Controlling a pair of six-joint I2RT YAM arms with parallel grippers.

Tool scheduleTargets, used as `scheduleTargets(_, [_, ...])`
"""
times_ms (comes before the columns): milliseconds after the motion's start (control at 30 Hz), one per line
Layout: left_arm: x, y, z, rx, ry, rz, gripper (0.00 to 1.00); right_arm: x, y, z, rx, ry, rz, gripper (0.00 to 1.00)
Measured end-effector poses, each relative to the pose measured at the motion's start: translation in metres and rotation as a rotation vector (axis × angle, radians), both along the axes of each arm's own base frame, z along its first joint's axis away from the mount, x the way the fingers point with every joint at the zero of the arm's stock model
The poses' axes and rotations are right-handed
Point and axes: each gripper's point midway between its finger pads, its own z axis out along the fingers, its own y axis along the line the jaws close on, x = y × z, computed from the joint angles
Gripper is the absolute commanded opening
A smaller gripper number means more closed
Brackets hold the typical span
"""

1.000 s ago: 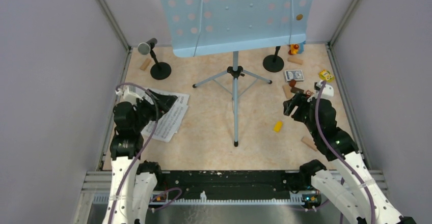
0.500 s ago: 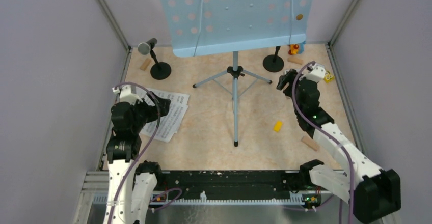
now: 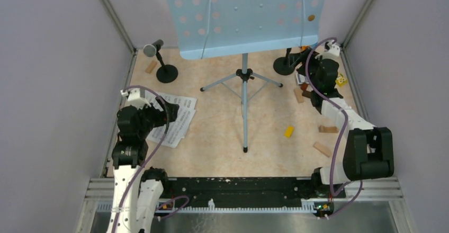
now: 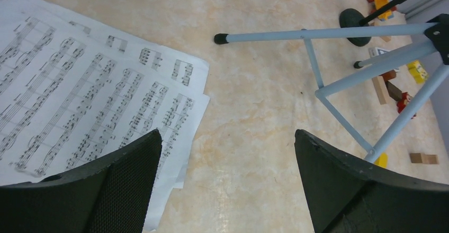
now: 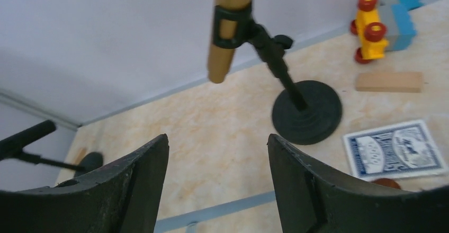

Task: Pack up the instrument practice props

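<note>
- Right gripper (image 5: 217, 140), parted and empty, faces the gold microphone (image 5: 229, 26): a skewed grab could topple its mic holder (image 5: 307, 111) (top-heavy).
- Left gripper (image 4: 227, 137), wide open and empty, hangs over the music sheets (image 4: 79, 100): flat paper may slide.

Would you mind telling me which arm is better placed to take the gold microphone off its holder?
Right: the right gripper, open, faces the gold microphone in its black holder; the left gripper hangs over the music sheets.
</note>
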Motion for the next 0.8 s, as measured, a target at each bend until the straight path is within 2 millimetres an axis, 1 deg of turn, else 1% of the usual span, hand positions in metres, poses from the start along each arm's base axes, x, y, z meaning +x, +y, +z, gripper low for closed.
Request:
scheduleTargets(67, [0.0, -0.005, 0.001, -0.01, -0.012, -0.029, 0.99, -0.004, 0.015, 0.007, 0.019, -0.024, 0.075, 0.68])
scheduleTargets(100, [0.001, -0.009, 0.002, -0.019, -0.023, -0.05, 0.99, -0.008, 0.023, 0.008, 0.023, -0.03, 0.109, 0.68])
scheduleTargets(167, [0.004, -0.017, 0.002, -0.051, -0.048, -0.089, 0.99, -0.027, 0.043, 0.004, 0.024, -0.024, 0.187, 0.68])
scheduleTargets(267, [0.011, -0.027, -0.001, -0.108, -0.055, -0.128, 0.99, -0.061, 0.087, 0.0, 0.042, -0.017, 0.332, 0.65])
scheduleTargets(333, [0.02, -0.033, 0.001, -0.142, -0.061, -0.144, 0.99, -0.079, 0.109, 0.001, 0.089, -0.006, 0.402, 0.63])
scheduleTargets(367, [0.025, -0.036, 0.003, -0.151, -0.072, -0.155, 0.99, -0.085, 0.115, 0.001, 0.126, 0.006, 0.421, 0.62])
scheduleTargets(433, [0.035, -0.047, 0.006, -0.159, -0.09, -0.179, 0.99, -0.092, 0.12, 0.002, 0.218, 0.041, 0.42, 0.61])
scheduleTargets(467, [0.04, -0.059, 0.008, -0.154, -0.103, -0.208, 0.99, -0.094, 0.119, 0.002, 0.26, 0.059, 0.413, 0.6])
scheduleTargets(533, [0.043, -0.095, 0.012, -0.134, -0.153, -0.299, 0.99, -0.096, 0.12, 0.001, 0.343, 0.101, 0.398, 0.59])
scheduleTargets(567, [0.043, -0.116, 0.015, -0.12, -0.194, -0.358, 0.99, -0.097, 0.121, 0.001, 0.375, 0.116, 0.393, 0.59])
scheduleTargets(633, [0.04, -0.153, 0.019, -0.097, -0.282, -0.474, 0.99, -0.101, 0.121, 0.003, 0.428, 0.146, 0.386, 0.59])
scheduleTargets(667, [0.041, -0.165, 0.019, -0.09, -0.321, -0.517, 0.99, -0.104, 0.121, 0.005, 0.447, 0.156, 0.384, 0.59])
scheduleTargets(800, [0.06, -0.187, 0.029, -0.072, -0.479, -0.593, 0.99, -0.122, 0.117, 0.017, 0.458, 0.163, 0.385, 0.59])
